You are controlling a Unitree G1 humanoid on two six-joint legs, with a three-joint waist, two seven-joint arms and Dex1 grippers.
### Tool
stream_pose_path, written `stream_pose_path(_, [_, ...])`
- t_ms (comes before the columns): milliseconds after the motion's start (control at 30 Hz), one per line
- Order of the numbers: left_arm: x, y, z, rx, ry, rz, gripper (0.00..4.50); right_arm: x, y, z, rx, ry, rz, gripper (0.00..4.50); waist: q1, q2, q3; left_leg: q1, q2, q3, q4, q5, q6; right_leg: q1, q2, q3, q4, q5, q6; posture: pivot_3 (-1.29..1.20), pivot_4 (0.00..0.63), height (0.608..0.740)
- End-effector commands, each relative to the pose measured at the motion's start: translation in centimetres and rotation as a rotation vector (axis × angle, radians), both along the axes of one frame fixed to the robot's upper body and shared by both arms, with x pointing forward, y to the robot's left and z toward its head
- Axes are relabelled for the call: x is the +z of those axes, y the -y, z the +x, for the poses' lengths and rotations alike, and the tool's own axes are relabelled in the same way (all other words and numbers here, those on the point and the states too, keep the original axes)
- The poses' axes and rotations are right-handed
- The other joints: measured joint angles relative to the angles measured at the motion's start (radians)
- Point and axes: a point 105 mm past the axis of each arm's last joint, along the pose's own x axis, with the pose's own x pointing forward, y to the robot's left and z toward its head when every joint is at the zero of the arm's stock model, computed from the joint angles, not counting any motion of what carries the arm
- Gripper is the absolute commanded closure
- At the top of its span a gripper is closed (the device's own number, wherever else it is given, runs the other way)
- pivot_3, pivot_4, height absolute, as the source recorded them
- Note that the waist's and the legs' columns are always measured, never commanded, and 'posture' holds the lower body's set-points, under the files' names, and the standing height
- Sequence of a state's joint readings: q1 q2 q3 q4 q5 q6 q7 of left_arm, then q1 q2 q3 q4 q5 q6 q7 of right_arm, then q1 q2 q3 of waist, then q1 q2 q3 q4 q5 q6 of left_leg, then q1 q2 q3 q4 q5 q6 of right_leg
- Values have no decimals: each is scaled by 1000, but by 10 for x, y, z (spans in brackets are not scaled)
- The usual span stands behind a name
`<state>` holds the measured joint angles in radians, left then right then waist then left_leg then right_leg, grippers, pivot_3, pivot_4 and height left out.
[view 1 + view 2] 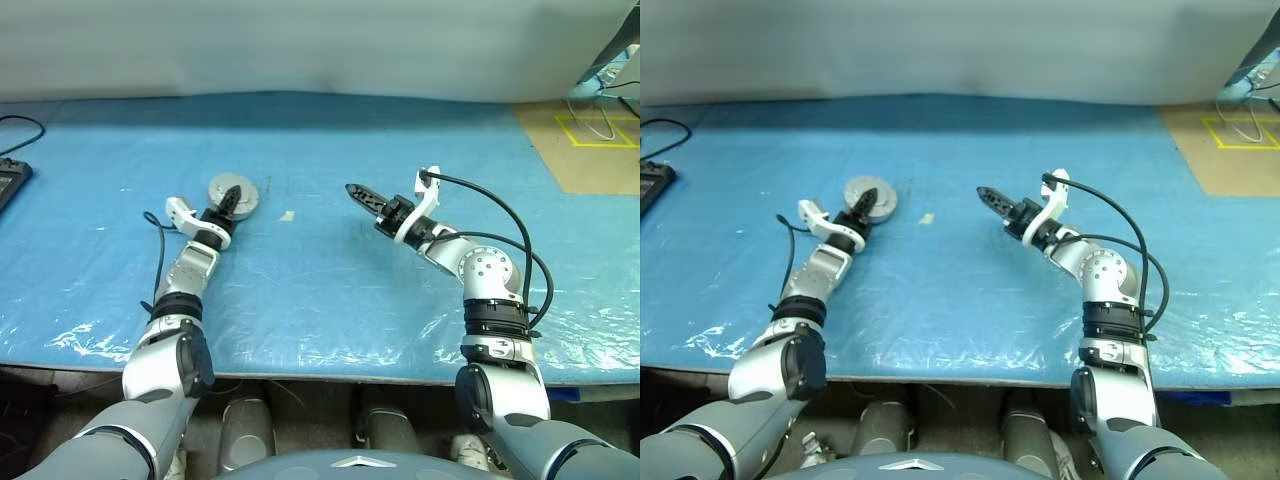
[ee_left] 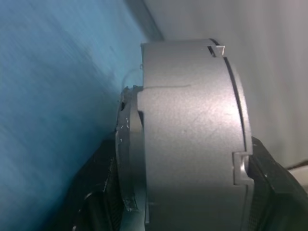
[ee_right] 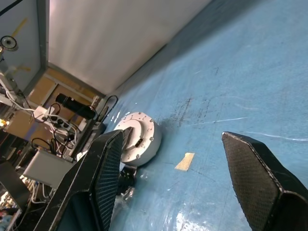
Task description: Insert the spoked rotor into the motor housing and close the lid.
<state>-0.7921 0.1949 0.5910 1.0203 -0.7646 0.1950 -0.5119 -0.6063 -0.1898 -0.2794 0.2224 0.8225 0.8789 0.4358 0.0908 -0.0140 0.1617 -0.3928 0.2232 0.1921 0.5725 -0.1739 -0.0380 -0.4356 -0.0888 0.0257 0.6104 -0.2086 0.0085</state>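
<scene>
Right gripper (image 1: pixel 352 190) hovers over the blue table (image 1: pixel 320 300), fingers spread and empty; left gripper (image 1: pixel 232 196) grips the closed housing (image 1: pixel 236 192) on the table's left, lid (image 3: pixel 136 126) shut; tape scrap (image 1: pixel 287 215) between the grippers.

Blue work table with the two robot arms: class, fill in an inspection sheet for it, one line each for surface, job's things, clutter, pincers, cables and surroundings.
Surface: blue sheet, wrinkled at the near edge.
Job's things: round grey housing, lid closed, held in the left pincer.
Clutter: small tan scrap beside the housing.
Pincers: left pincer straddling the housing; right pincer open, empty, apart.
Cables: black cable on the right arm.
Surroundings: pale wall behind; brown board with yellow tape.
</scene>
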Motion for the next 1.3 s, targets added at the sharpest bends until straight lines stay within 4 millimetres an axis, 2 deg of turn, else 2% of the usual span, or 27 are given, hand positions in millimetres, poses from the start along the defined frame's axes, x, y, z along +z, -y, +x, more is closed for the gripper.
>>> stream_pose_path(33, [21,-18,12,99,14,21,1795,9,0,-2,7,47,-4,1068,5,0,0,0,0,0,0,0,0,0,0,0,0,0,0,0,150,740])
stream_pose_path(200, [26,-17,19,123,-16,77,1795,8,-2,-2,12,49,-15,1068,8,0,0,-4,-1,-2,0,0,0,0,0,-1,-1,0,0,0,150,740])
stream_pose_path(300, [27,-20,19,145,-12,124,1081,7,-3,-2,11,47,-15,1027,9,0,0,-8,-1,-7,0,0,0,0,0,-5,-1,0,0,0,150,740])
stream_pose_path(400, [26,-32,17,198,-24,173,107,6,-3,-2,8,43,-14,1027,5,0,0,-9,-1,-11,0,0,0,0,-1,-8,-1,0,0,0,150,740])
stream_pose_path(500, [30,-46,14,252,-8,211,47,5,-2,-1,4,38,-15,1027,3,0,0,-9,-1,-12,1,0,0,0,-1,-9,0,0,0,0,150,740])
stream_pose_path(567, [36,-63,9,319,17,269,47,3,-2,0,4,23,-17,1027,3,0,0,-10,-1,-12,2,0,0,0,-1,-10,0,0,0,0,150,740])
stream_pose_path(667, [42,-75,6,360,40,295,47,1,-2,0,8,10,-16,1027,6,0,0,-11,-1,-14,2,0,0,0,-1,-12,0,0,0,0,150,740])
stream_pose_path(800, [52,-84,2,384,99,340,47,4,-4,-1,22,34,-31,1027,13,0,0,-12,-1,-16,3,0,0,3,-1,-21,-1,0,0,0,150,740])
stream_pose_path(900, [62,-80,-1,372,175,413,47,11,-3,-1,15,104,-54,1027,13,0,0,-12,-1,-16,4,0,0,5,-2,-22,-2,0,0,0,150,740])
stream_pose_path(1000, [79,-63,-3,287,330,425,47,15,4,0,-36,244,-158,1027,14,0,0,-12,-1,-17,4,0,0,5,-2,-23,-1,0,0,0,150,740])
stream_pose_path(1100, [90,-22,-8,45,486,439,47,6,14,0,-96,373,-353,1027,17,0,0,-12,-1,-17,4,0,0,5,-4,-24,-2,0,0,0,150,740])
stream_pose_path(1200, [90,26,-23,-244,587,496,47,-3,25,-2,-112,433,-469,1027,14,0,0,-12,-1,-17,4,0,0,5,-4,-24,-2,-2,-4,0,150,740])
stream_pose_path(1300, [80,61,-41,-468,620,579,47,-15,31,-8,-66,482,-593,1027,8,0,0,-12,0,-17,4,0,0,5,-4,-23,-2,-2,-4,0,150,740])
